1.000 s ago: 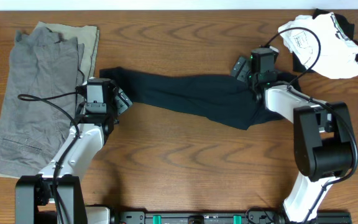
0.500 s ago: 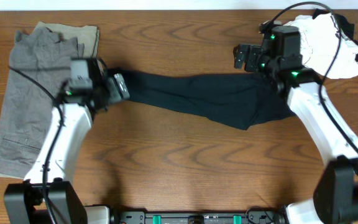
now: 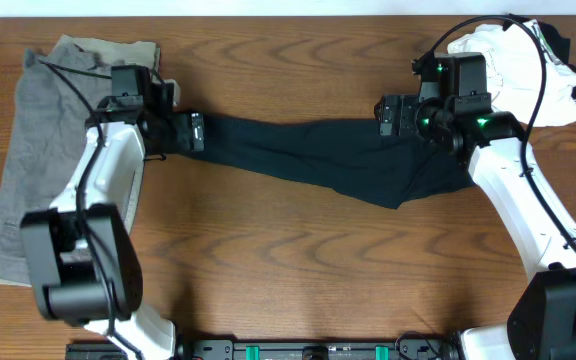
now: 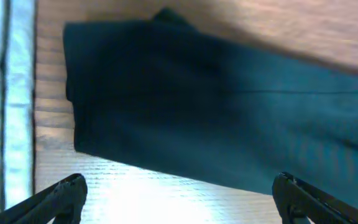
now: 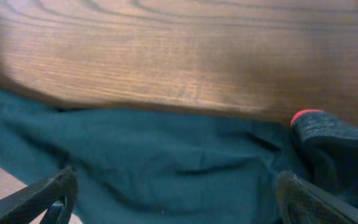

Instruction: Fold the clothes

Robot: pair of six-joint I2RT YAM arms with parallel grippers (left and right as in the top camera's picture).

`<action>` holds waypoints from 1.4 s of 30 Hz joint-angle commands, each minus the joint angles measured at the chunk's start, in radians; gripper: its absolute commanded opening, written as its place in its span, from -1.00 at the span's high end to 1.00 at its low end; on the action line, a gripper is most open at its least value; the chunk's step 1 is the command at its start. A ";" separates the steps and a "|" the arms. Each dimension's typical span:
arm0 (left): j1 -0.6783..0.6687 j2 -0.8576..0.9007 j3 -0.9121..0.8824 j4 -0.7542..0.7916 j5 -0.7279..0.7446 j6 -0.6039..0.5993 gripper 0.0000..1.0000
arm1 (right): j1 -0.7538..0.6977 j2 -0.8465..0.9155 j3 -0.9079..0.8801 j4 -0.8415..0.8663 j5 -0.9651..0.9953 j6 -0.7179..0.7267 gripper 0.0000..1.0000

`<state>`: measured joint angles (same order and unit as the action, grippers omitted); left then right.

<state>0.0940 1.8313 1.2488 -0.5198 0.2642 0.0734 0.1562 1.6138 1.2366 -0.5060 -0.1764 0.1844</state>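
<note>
The clothes are long black leggings (image 3: 318,155) lying flat across the middle of the table, leg ends to the left and waist to the right. My left gripper (image 3: 195,132) hovers at the leg ends, open and empty. In the left wrist view its gripper (image 4: 179,205) has bare wood between the fingers, with the leggings (image 4: 216,106) just beyond. My right gripper (image 3: 387,114) hangs open above the far edge near the waist. In the right wrist view, the leggings (image 5: 166,162) lie under the gripper (image 5: 179,202), and a coral-red and grey waistband (image 5: 319,124) shows at the right.
A folded grey garment (image 3: 58,150) lies at the far left, close beside my left arm. A heap of white and black clothes (image 3: 518,70) sits at the back right corner. Bare wooden table (image 3: 288,270) lies in front of the leggings.
The left arm has swung toward the back of the table and the right has risen off the leggings. The left gripper has opened a little wider. The leggings have stayed where they were.
</note>
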 commanded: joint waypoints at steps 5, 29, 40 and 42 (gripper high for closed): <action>0.043 0.059 0.011 0.073 0.039 0.069 -0.91 | 0.000 0.003 0.007 -0.028 -0.015 -0.025 -0.99; 0.032 0.198 0.011 0.165 0.103 -0.036 0.88 | 0.001 0.003 0.007 -0.059 -0.015 -0.025 -0.98; 0.132 0.037 0.013 0.086 -0.030 -0.189 0.88 | 0.001 0.010 0.005 -0.085 -0.011 -0.013 -0.99; 0.148 -0.004 0.013 0.058 -0.030 -0.211 0.88 | 0.002 0.010 0.005 -0.084 -0.012 -0.013 -0.99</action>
<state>0.2138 1.9129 1.2552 -0.4419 0.2756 -0.0875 0.1562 1.6142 1.2366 -0.5873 -0.1864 0.1745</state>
